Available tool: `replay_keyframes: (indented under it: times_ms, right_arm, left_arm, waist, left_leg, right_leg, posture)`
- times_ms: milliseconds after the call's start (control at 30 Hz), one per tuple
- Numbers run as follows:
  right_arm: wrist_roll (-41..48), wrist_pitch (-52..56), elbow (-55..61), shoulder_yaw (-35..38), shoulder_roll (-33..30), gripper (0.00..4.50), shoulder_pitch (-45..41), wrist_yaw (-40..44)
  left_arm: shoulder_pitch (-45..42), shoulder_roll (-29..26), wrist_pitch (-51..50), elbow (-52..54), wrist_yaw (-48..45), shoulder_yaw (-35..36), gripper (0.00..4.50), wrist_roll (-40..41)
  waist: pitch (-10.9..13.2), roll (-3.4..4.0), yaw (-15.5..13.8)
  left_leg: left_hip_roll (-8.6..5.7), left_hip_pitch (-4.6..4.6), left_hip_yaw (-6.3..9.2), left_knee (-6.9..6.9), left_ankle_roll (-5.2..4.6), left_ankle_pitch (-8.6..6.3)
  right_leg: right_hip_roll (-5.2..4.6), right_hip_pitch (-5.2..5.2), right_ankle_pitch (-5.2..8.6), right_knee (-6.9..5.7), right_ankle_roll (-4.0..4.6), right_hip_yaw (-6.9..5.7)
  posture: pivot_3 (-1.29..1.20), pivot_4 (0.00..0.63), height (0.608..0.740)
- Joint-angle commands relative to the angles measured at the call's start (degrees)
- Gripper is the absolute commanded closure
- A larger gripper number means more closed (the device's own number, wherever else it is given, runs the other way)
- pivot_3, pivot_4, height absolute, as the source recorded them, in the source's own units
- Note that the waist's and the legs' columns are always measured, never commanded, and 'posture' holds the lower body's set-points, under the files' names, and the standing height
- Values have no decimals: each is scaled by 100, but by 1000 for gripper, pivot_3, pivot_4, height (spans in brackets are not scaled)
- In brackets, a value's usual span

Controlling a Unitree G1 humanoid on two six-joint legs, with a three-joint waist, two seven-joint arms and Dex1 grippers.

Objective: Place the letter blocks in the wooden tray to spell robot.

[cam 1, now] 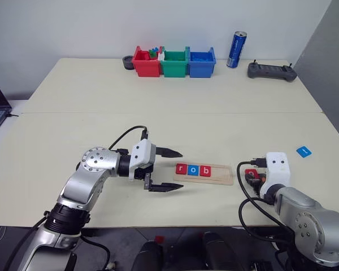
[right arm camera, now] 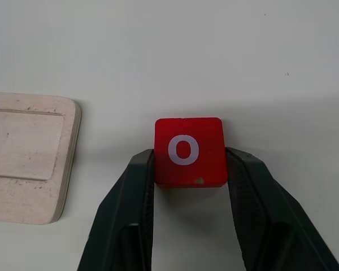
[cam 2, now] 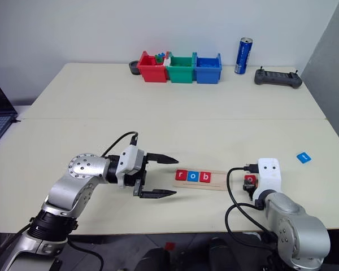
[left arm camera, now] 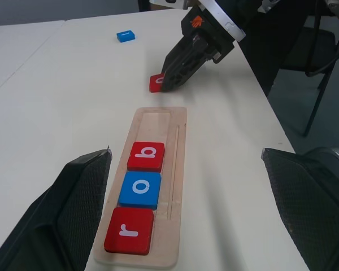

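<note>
We see the long pale wooden tray (cam 1: pixel 206 174) lying flat on the cream table (cam 1: pixel 158 113), near its front edge. Three flat square letter blocks sit in the tray side by side at its left end: a red "r" block (cam 1: pixel 181 169), a blue "o" block (cam 1: pixel 193 170) and a red "b" block (cam 1: pixel 205 171). The right part of the tray is bare wood.

Our left gripper (cam 1: pixel 168 169) hovers just left of the tray, pointing toward it, its two black jaws spread wide around nothing.

Our right gripper (right arm camera: pixel 187 169) is just past the tray's right end. Its jaws pinch a red "o" block (right arm camera: pixel 188 151) on two opposite sides, and this block is beside the tray, not in it. We cannot tell whether the block rests on the table or is slightly lifted.

A small blue letter block (cam 1: pixel 303 151) lies alone on the table, well apart from the tray toward the right edge; its letter is too small to read.

Along the far side of the table we see a red plastic bin (cam 1: pixel 146 62), a green plastic bin (cam 1: pixel 174 63) and a blue plastic bin (cam 1: pixel 202 63) in a row, a blue drink can (cam 1: pixel 236 49) standing upright, and a dark grey handheld controller (cam 1: pixel 272 71).
</note>
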State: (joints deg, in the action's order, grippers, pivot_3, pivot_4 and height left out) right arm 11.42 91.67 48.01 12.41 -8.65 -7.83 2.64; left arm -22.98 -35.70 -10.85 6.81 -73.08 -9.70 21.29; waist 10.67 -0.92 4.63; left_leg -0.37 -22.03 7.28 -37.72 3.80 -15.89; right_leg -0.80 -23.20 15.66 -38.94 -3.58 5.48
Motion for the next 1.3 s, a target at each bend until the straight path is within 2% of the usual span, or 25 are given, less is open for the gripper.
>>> replay_keyframes:
  times_ms: [33,167,233,467,567,667,767,867,933,1000,1133,1300]
  right_arm:
    - [-4,83,-57,130,47,1711,37,68]
    - [-26,83,-39,169,-74,427,-120,138]
    - [-95,-6,-147,165,-268,27,-395,140]
    - [-244,-858,-968,116,-872,27,-1735,164]
    - [-69,-1428,-1302,74,-1077,27,-2037,507]
    - [522,-1991,-1704,-123,-1585,27,-2060,1643]
    - [915,-3123,-2028,-449,-2614,27,-1833,3261]
    - [688,-4735,-2796,-923,-3828,27,-1350,4815]
    - [372,-5888,-3438,-1190,-4361,27,-1203,5503]
    - [268,-6656,-3994,-1329,-4650,27,-1191,6038]
    - [124,-7475,-4763,-1546,-4837,27,-1336,6656]
    - [51,-7761,-5235,-1769,-4760,27,-1463,7074]
  left_arm:
    - [-36,13,65,77,38,39,0,8]
    - [45,-22,66,127,45,67,0,23]
    - [34,-14,78,100,54,64,0,8]
    - [-67,68,105,11,80,20,0,-22]
    - [-100,86,124,-39,59,20,0,-36]
    - [-93,81,142,-55,31,22,0,-35]
    - [-128,131,184,-122,24,-12,0,-61]
    - [-164,220,221,-154,42,-56,0,-89]
    - [-173,251,222,-155,39,-55,0,-99]
    - [-171,252,217,-152,21,-36,0,-100]
    - [-148,218,221,-160,-23,-14,0,-101]
    - [-143,214,157,-89,-7,-21,0,-90]
  waist:
    - [0,-1,1]
    - [-1,-2,-2]
    - [0,-1,-3]
    - [2,3,9]
    - [2,3,5]
    - [3,2,5]
    - [5,2,1]
    - [8,-1,-54]
    - [9,-2,-61]
    - [11,-4,-69]
    - [11,-4,-33]
    - [11,-5,-38]
  left_leg:
    - [0,1,-1,0,0,0]
    - [-1,1,-1,0,0,0]
    - [-2,1,-1,-1,0,0]
    - [0,1,-4,2,0,0]
    - [-2,-2,-3,7,0,0]
    - [-5,-3,-7,9,0,0]
    - [-5,-3,-7,11,-1,-1]
    - [-8,-5,-6,11,-2,-1]
    - [-9,-5,-10,10,-2,-1]
    - [-8,-4,-15,8,-2,-1]
    - [-3,4,-21,8,-2,-1]
    - [-5,4,-18,4,-1,0]
  right_leg:
    - [0,0,0,0,0,1]
    - [-1,3,0,2,0,1]
    - [-2,3,0,2,0,1]
    - [0,-2,0,0,1,1]
    - [-1,-2,0,4,1,1]
    - [-7,-2,0,8,1,3]
    - [-7,-1,0,12,1,1]
    - [-12,4,2,25,-3,-5]
    - [-12,6,1,28,-3,-3]
    - [-15,6,1,27,-3,-2]
    - [-13,4,1,17,-2,3]
    - [-14,4,1,13,-2,4]
  posture:
    - [0,150,740]
    - [0,150,740]
    - [0,150,740]
    - [0,150,740]
    - [0,150,740]
    - [0,150,740]
    - [0,150,740]
    - [0,150,740]
    - [0,150,740]
    - [0,150,740]
    - [0,150,740]
    - [0,150,740]
